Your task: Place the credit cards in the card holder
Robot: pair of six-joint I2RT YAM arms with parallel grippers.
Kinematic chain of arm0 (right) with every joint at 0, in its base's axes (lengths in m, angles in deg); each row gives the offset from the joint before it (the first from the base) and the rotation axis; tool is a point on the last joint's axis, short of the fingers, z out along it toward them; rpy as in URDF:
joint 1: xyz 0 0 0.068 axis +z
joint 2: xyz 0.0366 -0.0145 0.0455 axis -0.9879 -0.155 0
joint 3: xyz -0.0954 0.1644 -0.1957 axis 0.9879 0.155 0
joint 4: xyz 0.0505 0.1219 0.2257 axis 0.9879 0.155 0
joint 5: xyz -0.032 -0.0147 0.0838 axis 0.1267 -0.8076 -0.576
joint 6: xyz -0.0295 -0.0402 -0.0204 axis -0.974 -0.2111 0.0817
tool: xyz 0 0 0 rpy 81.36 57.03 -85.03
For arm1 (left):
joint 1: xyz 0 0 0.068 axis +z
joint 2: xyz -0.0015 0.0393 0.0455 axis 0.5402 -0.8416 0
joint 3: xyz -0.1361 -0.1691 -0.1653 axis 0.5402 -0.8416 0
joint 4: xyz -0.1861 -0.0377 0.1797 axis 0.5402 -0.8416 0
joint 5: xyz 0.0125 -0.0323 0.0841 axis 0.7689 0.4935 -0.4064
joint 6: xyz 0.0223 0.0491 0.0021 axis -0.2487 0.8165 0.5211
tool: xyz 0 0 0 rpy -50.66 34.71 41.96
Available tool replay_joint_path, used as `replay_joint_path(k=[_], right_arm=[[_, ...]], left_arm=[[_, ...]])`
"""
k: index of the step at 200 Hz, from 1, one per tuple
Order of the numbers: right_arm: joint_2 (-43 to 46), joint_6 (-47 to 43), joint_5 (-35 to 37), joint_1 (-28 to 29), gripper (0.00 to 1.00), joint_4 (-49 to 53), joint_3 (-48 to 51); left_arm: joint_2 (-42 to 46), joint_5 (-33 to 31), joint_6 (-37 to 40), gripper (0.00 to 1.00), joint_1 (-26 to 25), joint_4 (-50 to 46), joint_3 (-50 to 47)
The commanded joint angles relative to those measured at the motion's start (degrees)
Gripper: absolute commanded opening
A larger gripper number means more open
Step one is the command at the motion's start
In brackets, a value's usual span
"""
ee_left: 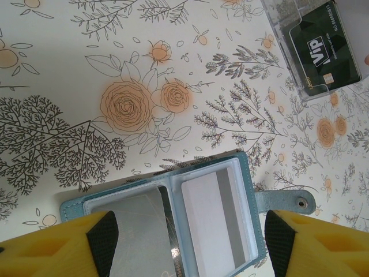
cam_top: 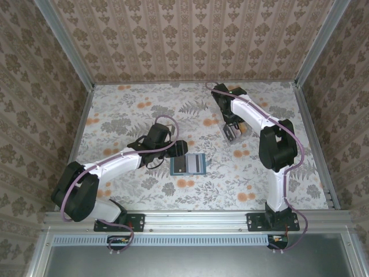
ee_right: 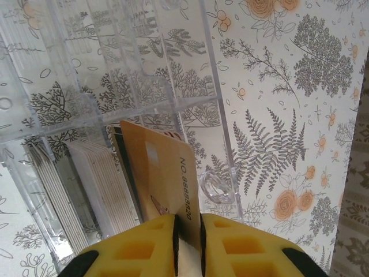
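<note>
At far right of the bench [cam_top: 115, 115]: right pincer [ee_right: 187, 228] clenched on the near short edge of the tan card [ee_right: 164, 173]. The card stands on edge in a slot of the clear rack [ee_right: 222, 115]. Its long axis runs straight out from the pincer into the slot, so by my reading a draw back along that axis would free it. Pale cards [ee_right: 86, 179] stand on edge in the next compartment.

Key relation: the holder [ee_left: 252, 196] lies open and flat near the bench centre, well apart from the rack. Seen from above, it is off toward the left arm and nearer the bases than the right pincer is. Its long axis runs left-right across the bench.

The left arm is much the nearer. Left pincer [ee_left: 190, 245] released, jaws wide, a finger at each end of the holder. Cannot tell whether the fingers touch it. Strap [ee_left: 285, 202] with snap sticks out at one end.

Judgement: the tan card has to cross from the rack to the holder. It also has to be turned from on-edge to nearly flat to meet a pocket mouth. Which way the mouths face, cannot tell.

Writing:
- Tan card: "NO 8888" along the long edge, running on to end in "20".
- Black card [ee_left: 323, 49], in the rack as seen from the left wrist: "Vip" in large pale letters. A small number line sits beside it, too small to read.
- No other brand legible.
</note>
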Motion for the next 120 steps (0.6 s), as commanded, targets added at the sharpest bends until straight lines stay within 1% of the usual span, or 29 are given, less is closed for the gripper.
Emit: replay_joint_path(k=[1, 36, 97, 120], right_arm=[[2.8, -0.2, 2.3, 0.1, 0.18, 2.7, -1.6], [3.5, 0.0, 0.9, 0.4, 0.16, 3.8, -2.0], [5.5, 1.4, -5.5, 0.5, 0.08, 5.6, -2.4], [6.7, 2.8, -8.3, 0.5, 0.07, 6.4, -2.6]], left_arm=[[-0.2, 0.8, -0.2, 0.71, 0.3, -0.1, 0.4], [-0.2, 0.8, -0.2, 0.71, 0.3, -0.2, 0.3], [-0.1, 0.6, -0.2, 0.71, 0.4, -0.7, 0.2], [0.2, 0.2, -0.1, 0.70, 0.4, -1.2, 0.2]])
